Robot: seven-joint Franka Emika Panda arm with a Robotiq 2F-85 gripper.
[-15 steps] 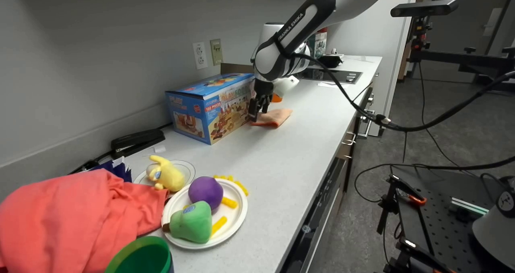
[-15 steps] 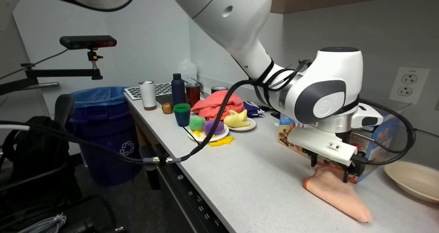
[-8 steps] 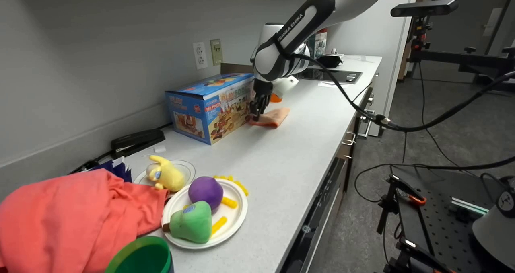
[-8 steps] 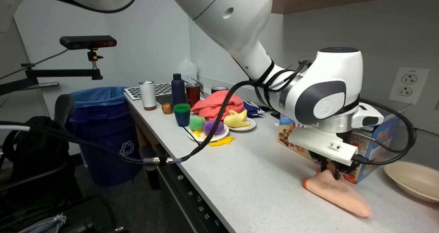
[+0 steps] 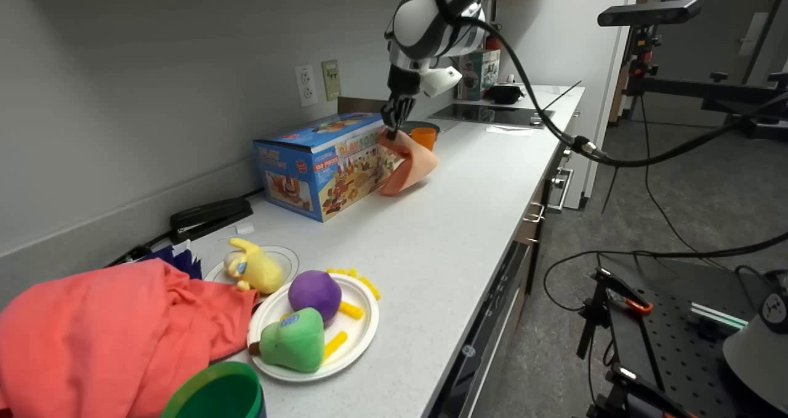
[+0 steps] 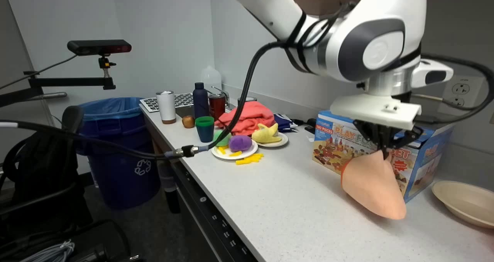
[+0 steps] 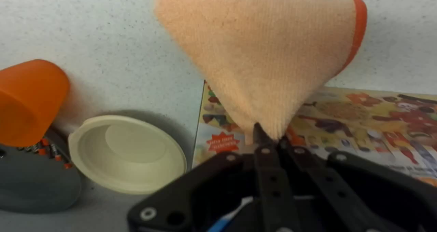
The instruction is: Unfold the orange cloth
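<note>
OK so, going left to right. In an exterior view, and only there, I get the blue bin (image 6: 115, 177) left of the bench (image 6: 285, 204) and the navy bottle (image 6: 201, 103). Further along comes the play food box (image 6: 335, 146), with the tan bowl (image 6: 463, 200) just past its right end. An exterior view and the wrist view also catch the orange cup (image 5: 423, 137); in the wrist view it's far left, then the bowl, then the box.

The orange cloth (image 6: 372, 186) dangles right in front of the box, and the jaws are clenched on a pinch of it. In an exterior view its long axis slants from the jaws down to the right, bright hem (image 6: 342, 171) on the left, pinched peak pointing up. In an exterior view the cloth (image 5: 421, 160) bends like a C, bulging right. In the wrist view the peak aims down toward the jaws, hem on the right. Can't tell if the low edge touches the bench.
</note>
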